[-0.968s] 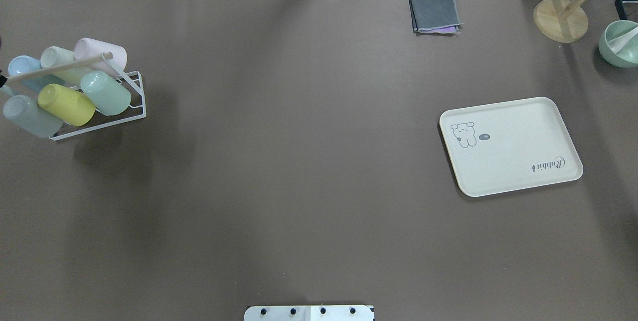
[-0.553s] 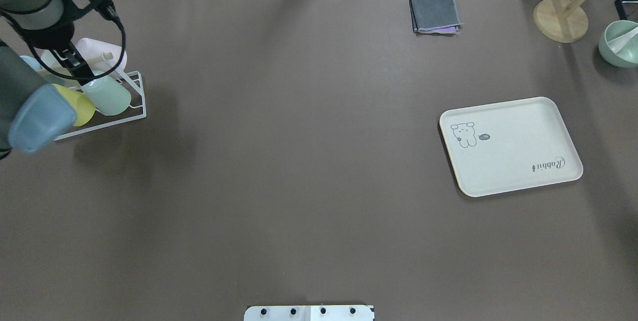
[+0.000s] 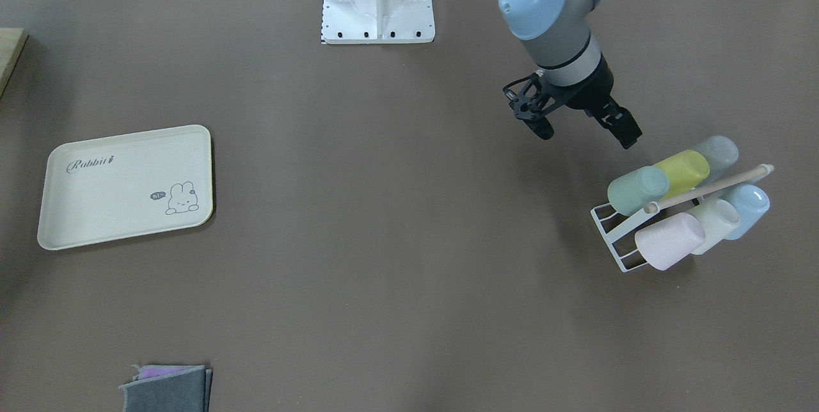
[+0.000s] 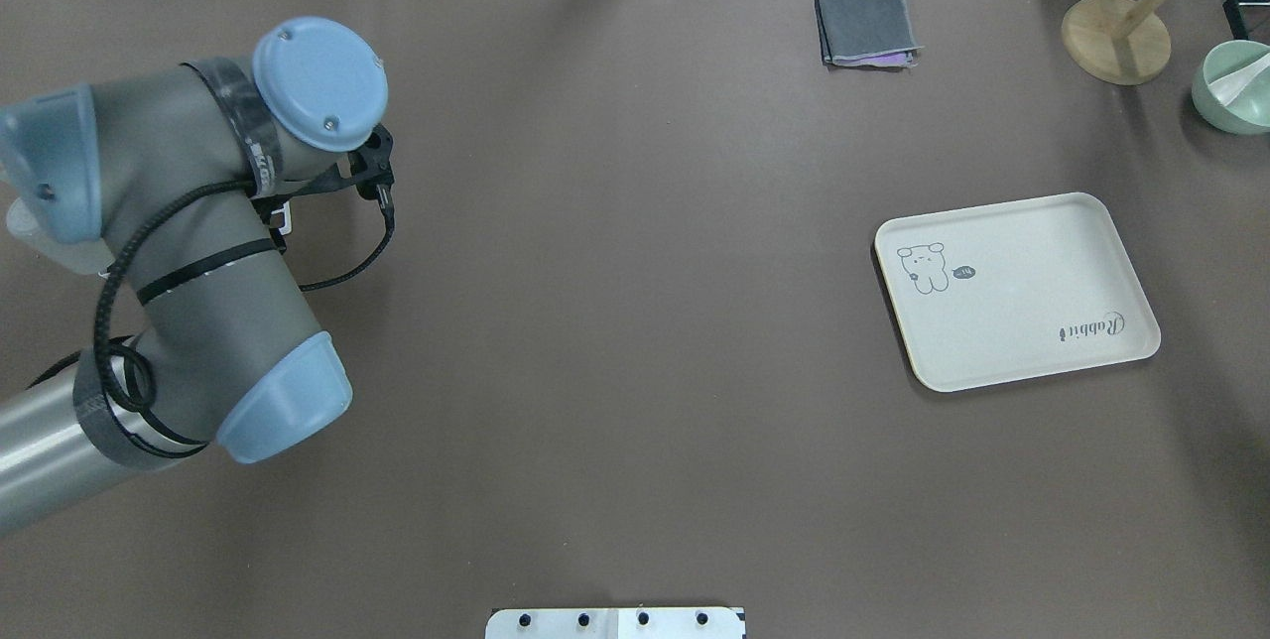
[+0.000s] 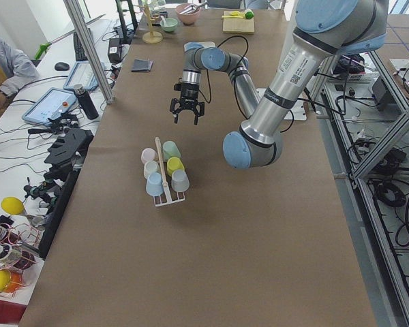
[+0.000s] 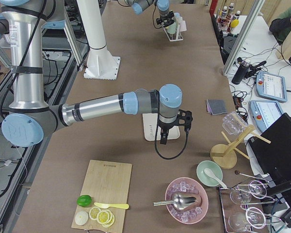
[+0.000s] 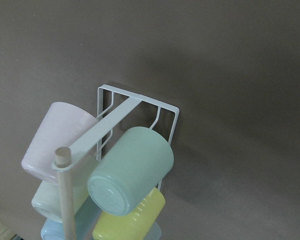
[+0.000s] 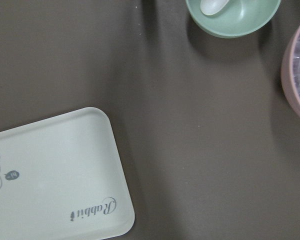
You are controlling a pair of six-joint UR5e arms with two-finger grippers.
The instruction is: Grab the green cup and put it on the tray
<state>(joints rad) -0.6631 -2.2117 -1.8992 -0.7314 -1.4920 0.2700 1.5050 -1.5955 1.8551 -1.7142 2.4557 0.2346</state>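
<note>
Front-facing view: the left arm [image 3: 556,34] reaches down from 1 o'clock. Its left jaws stand wide apart, holding nothing, above the counter [image 3: 384,239]. The green cup [image 3: 636,189] lies tilted on a white wire rack [image 3: 613,233], at about 4 o'clock from the jaws and clear of them. A yellow cup [image 3: 683,171] and a grey-blue cup [image 3: 718,151] follow it in a row toward 2 o'clock. A pink cup [image 3: 668,240] sits at 5 o'clock of the green one, across a wooden rod [image 3: 710,189]. The tray [image 3: 115,207] lies well apart on the view's 9 o'clock side.

Overhead view: the left arm [image 4: 198,252] covers the rack, so the green cup is hidden. The tray [image 4: 1022,262] lies bare at 3 o'clock, with a folded grey cloth [image 4: 863,27] at 11 o'clock of it.

Left side view: the spread left jaws hang at 12 to 1 o'clock of the green cup [image 5: 171,149].

Right side view: the right arm [image 6: 136,103] holds the right jaws over bare counter beside the tray [image 6: 149,128]. I cannot tell whether they are apart or together.

Left wrist view: the green cup [image 7: 132,170] fills the centre, its base toward the camera. The pink cup [image 7: 60,140] is at 9 o'clock of it and the yellow cup [image 7: 130,222] at 6 o'clock.

Right wrist view: the tray [image 8: 50,170] sits at 8 o'clock, and a green bowl [image 8: 240,25] at 1 o'clock.
</note>
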